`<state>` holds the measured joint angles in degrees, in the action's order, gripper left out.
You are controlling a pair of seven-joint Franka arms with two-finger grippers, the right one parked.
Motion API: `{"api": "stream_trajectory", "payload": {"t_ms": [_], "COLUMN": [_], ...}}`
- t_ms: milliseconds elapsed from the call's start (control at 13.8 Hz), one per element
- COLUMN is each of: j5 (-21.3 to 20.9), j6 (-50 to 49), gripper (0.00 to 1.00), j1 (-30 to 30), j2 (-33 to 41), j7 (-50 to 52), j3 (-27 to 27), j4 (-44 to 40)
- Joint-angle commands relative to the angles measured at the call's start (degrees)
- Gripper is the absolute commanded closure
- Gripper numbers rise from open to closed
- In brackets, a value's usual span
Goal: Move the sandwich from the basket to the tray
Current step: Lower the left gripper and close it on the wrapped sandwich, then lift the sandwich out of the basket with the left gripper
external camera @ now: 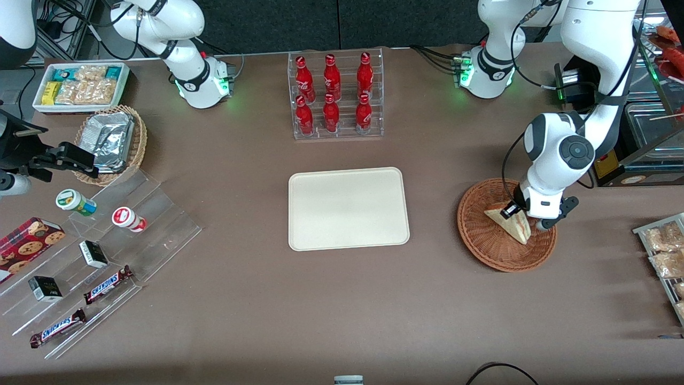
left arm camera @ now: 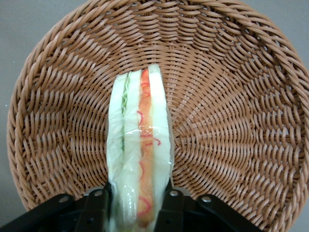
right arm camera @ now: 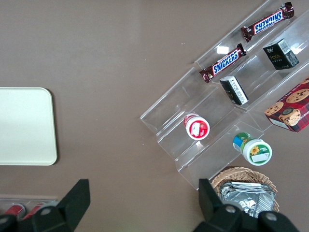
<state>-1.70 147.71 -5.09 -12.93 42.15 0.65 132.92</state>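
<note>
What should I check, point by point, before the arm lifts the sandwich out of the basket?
1. Pincer around the sandwich: ok, one finger stands at each face of the wedge and both press on it.
2. Sandwich in one piece: ok, the bread and filling layers stay together in the wrap.
3. Sandwich free of the basket: cannot tell, its lower tip still seems to rest on the weave.
4. Tray ready: ok, its surface is bare.
5. Path from basket to tray: ok, only bare table lies between them.
</note>
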Motion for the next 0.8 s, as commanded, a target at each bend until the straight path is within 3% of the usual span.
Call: {"api": "stream_trajectory", "payload": {"t_ms": [0, 218, 435, 726], "j5": [-0.5, -2.2, -2.2, -1.4], "j6": [-0.3, -13.2, -31.6, -36.4], "gripper": [1.0, 1.0, 0.99, 1.0], "j1": [-0.6, -2.6, -9.3, -18.9], "j2": [1.9, 6.4, 5.2, 3.5], "j7": [0.7, 0.1, 0.6, 2.8], "j3": [0.3, 0.1, 0.1, 0.1], "j4": [-0.2, -4.9, -18.1, -25.6]}}
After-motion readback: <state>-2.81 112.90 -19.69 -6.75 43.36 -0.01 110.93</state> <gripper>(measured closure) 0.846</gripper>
